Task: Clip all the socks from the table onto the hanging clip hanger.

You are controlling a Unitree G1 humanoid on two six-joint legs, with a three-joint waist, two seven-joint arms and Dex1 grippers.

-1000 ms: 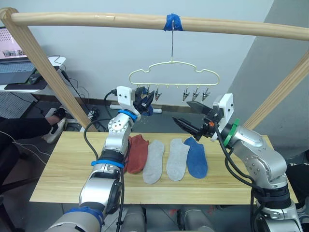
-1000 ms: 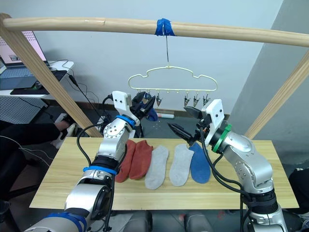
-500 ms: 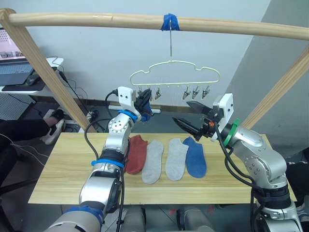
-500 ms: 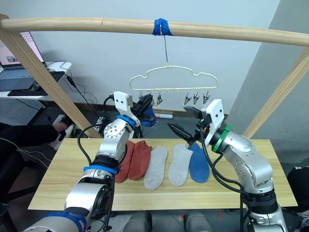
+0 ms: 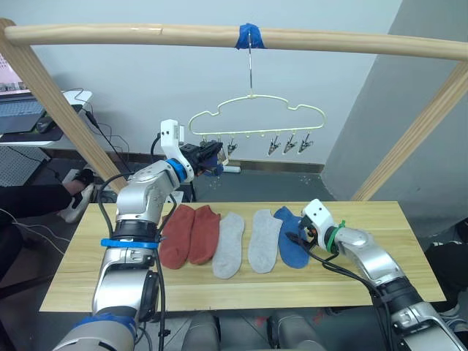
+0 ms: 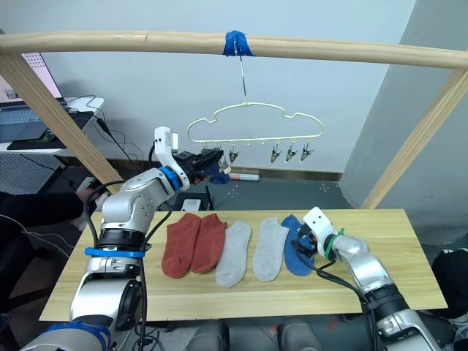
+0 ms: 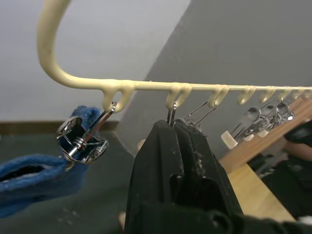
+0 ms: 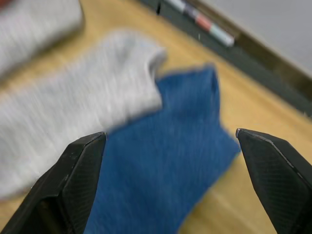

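The pale yellow clip hanger (image 5: pixel 256 134) hangs by its hook from the pole. A blue sock (image 7: pixel 34 175) hangs pinched in its end clip (image 7: pixel 80 141). My left gripper (image 5: pixel 210 154) is raised beside that sock, fingers (image 7: pixel 165 161) shut, tips right under the neighbouring clip's loop. On the table (image 5: pixel 88 263) lie two rust-red socks (image 5: pixel 189 234), two grey socks (image 5: pixel 229 243) and a blue sock (image 5: pixel 291 241) in a row. My right gripper (image 8: pixel 169 136) is low over this blue sock, jaws wide open, nothing between them.
A round wooden pole (image 5: pixel 146 33) with blue tape (image 5: pixel 248 35) spans above, on slanted posts at both sides. Three bare clips (image 5: pixel 289 144) hang at the hanger's right end. A desk with a laptop (image 5: pixel 22 110) stands back left, with a person's legs (image 5: pixel 36 201) beside it.
My right arm dropped from in front of the hanger down to the blue sock on the table. My left arm swung its elbow outward, its gripper staying at the hanger's left clips.
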